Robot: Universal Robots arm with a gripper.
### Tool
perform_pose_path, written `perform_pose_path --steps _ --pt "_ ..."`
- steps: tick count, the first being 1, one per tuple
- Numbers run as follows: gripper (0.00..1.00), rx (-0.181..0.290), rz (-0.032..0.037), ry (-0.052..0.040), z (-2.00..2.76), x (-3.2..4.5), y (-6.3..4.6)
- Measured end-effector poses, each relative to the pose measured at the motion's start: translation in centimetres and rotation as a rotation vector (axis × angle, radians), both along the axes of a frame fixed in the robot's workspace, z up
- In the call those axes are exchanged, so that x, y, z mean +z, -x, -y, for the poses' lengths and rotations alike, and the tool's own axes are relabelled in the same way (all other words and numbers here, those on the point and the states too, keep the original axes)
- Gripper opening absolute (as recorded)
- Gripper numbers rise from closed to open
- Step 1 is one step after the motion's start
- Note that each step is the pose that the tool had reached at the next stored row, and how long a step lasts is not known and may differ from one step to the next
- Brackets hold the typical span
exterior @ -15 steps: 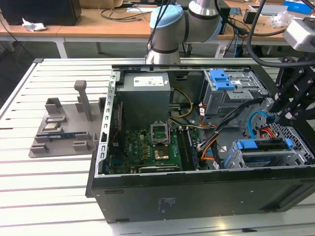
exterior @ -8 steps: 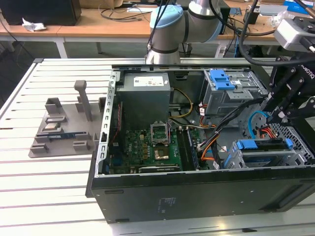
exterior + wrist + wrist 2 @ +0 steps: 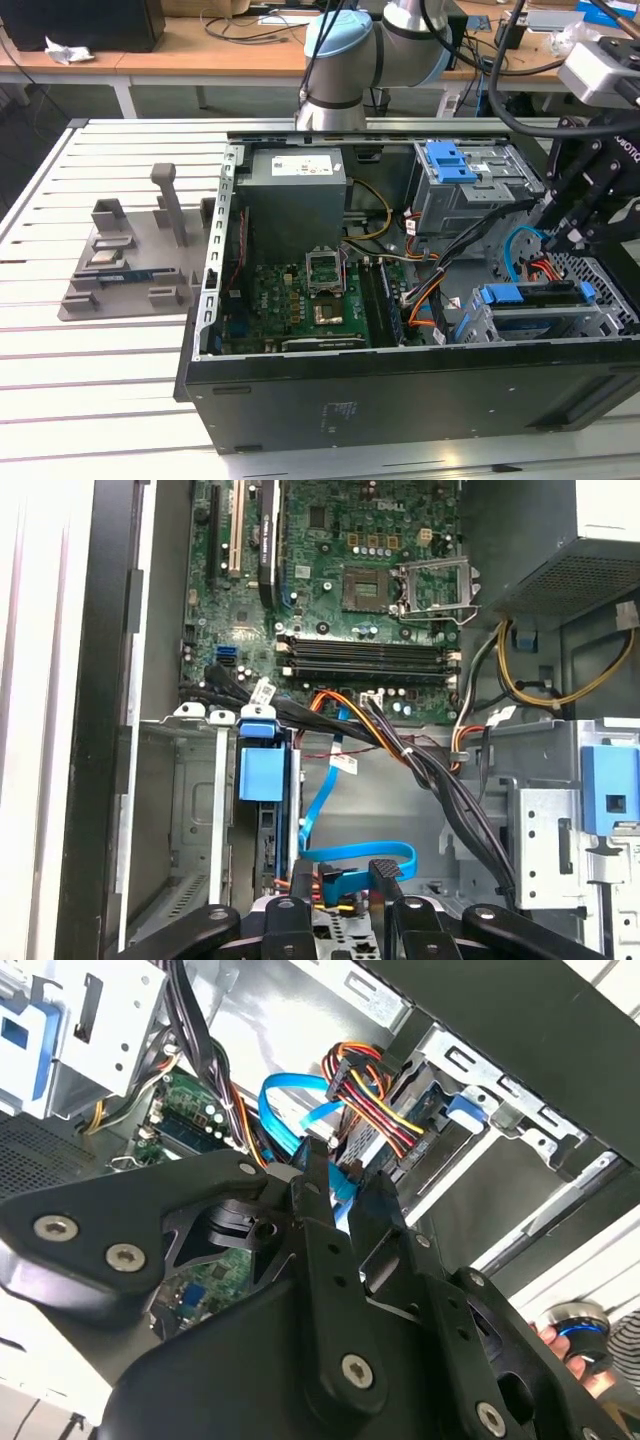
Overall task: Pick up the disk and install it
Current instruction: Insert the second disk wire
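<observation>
Going left to right in the exterior view: grey holder block on the table, then the open PC case. The disk sits in the drive cage at the case's 4 o'clock corner. The gripper hovers just at the disk's 1 o'clock; honestly can't tell if it's open or closed.

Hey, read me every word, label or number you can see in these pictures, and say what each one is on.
White label on the power supply: too small to read.
Pale marking on the computer case side: too blurred to read.
White tag on the black cables: too small to read.
Motherboard printing: too small to read.
</observation>
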State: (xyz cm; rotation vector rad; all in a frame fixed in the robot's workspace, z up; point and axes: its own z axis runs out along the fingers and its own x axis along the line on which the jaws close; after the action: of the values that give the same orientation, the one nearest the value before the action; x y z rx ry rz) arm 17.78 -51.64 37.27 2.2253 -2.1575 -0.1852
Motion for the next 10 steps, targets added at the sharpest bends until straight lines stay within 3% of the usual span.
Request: perform_pose_path --steps 2,4,8,9,10 --pt "0.36 0.006 0.0000 0.0060 0.00 0.00 0.00" --pt "0.36 0.012 0.0000 0.0230 0.00 0.00 -0.01" --pt "0.36 0.013 0.0002 0.0258 0.00 0.00 -0.01" --pt "0.36 0.013 0.0084 0.0258 -0.01 -0.01 -0.01" --pt "0.36 0.012 0.0253 0.0260 -0.01 -0.02 0.00"
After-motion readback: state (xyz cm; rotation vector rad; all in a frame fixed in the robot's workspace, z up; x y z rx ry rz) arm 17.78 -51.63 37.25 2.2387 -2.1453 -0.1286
